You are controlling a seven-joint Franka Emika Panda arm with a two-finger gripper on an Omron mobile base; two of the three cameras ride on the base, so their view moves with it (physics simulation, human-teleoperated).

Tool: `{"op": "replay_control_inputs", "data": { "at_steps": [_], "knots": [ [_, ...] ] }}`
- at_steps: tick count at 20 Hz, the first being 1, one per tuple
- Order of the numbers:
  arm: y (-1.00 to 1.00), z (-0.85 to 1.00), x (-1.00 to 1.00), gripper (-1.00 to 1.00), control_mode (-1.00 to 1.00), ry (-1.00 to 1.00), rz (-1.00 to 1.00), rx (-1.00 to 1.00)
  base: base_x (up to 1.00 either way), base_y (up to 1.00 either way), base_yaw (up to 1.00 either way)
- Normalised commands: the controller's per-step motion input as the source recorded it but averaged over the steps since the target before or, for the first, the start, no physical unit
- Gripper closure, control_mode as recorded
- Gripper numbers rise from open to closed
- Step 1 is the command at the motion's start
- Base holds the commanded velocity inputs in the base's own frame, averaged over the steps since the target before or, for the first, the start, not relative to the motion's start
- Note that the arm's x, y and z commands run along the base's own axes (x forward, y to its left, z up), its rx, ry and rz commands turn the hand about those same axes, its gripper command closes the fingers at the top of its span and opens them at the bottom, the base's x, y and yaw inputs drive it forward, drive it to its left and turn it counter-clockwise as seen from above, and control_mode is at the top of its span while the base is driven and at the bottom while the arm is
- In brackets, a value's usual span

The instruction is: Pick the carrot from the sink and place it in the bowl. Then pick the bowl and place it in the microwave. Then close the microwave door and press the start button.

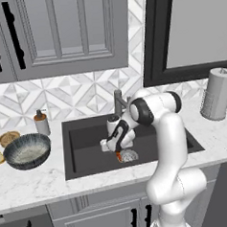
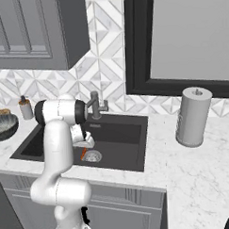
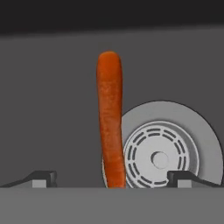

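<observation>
One carrot (image 3: 109, 122), slim, orange, matte, on the dark sink (image 1: 84, 141) floor, its lower part overlapping the round slotted metal drain (image 3: 164, 151); long axis runs away from the tool (image 3: 113, 178). Tool low over the drain, tips spread either side, pinching nothing. One streaked bowl (image 1: 27, 151) on marble bench (image 1: 34, 183) left of the sink.

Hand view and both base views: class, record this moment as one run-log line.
phase: reaching for carrot | gripper: open, straddling carrot | carrot: on sink floor beside drain | bowl: on counter, empty
</observation>
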Motion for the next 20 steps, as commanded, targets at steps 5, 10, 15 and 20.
{"op": "replay_control_inputs", "data": {
  "at_steps": [5,10,15,20],
  "knots": [
    [0.00,-0.38,0.22,-1.00,-1.00,0.00,0.00,0.00,0.00,0.00,0.00],
    [0.00,-0.41,0.20,-1.00,-1.00,0.00,0.00,0.00,0.00,0.00,0.00],
    [0.00,-0.41,0.21,-1.00,-1.00,-0.02,0.00,0.00,0.00,0.00,0.00],
    [0.02,-0.43,0.08,1.00,-1.00,0.00,0.00,0.00,0.00,0.00,0.00]
  ]
}}
